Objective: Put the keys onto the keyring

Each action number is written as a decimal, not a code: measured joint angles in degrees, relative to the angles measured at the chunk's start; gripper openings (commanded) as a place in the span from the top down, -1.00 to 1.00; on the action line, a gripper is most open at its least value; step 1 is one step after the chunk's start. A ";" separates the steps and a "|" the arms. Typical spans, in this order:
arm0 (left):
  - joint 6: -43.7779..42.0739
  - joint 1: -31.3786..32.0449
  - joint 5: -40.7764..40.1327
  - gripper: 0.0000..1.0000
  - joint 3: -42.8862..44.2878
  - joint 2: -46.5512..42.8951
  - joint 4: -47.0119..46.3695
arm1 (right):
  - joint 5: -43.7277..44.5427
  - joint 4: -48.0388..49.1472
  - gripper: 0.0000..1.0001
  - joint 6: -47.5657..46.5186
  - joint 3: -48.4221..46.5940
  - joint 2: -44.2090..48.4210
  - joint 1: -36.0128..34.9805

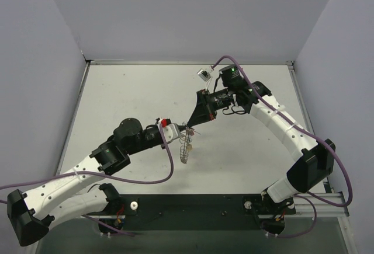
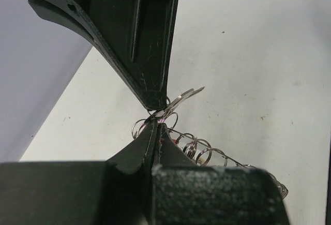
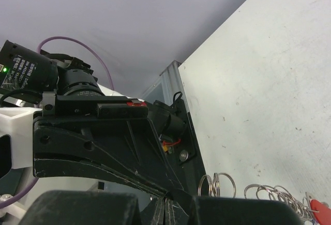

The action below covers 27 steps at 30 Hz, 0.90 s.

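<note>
Left gripper (image 2: 156, 125), shut on the keyring (image 1: 185, 149), meets the right gripper (image 2: 158, 104), which pinches a key (image 2: 185, 94); keyring hangs toward the near side.

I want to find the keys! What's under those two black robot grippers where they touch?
A silvery, jagged metal keyring strung with little rings, then the white table. The part pinched between the closed fingertips is covered.

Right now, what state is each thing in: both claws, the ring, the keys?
left gripper: shut, pinching the keyring.
right gripper: shut, apparently pinching a silver key.
keyring: lifted off the table, hanging below both grippers, small rings on it.
red-headed key: beside those rings; threaded or not, cannot tell.
</note>
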<state>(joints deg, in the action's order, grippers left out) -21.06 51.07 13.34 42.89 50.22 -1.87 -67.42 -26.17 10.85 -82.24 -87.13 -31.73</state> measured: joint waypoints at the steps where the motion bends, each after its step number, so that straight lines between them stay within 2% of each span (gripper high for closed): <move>1: 0.00 0.00 0.28 1.00 0.37 0.22 0.42 | -0.02 -0.35 1.00 -0.26 -0.26 0.00 -0.02; 11: 0.22 0.15 1.90 1.00 3.13 1.46 1.38 | -0.11 -4.28 1.00 -3.96 -6.27 -1.31 -0.09; 27: 5.79 -1.53 6.73 1.00 1.44 0.74 -1.90 | -3.39 -6.75 1.00 -9.53 -7.87 -2.45 -0.24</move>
<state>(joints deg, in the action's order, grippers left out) -15.27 49.54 20.08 44.34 50.96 -3.77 -70.81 -32.93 1.32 -90.11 -89.58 -31.97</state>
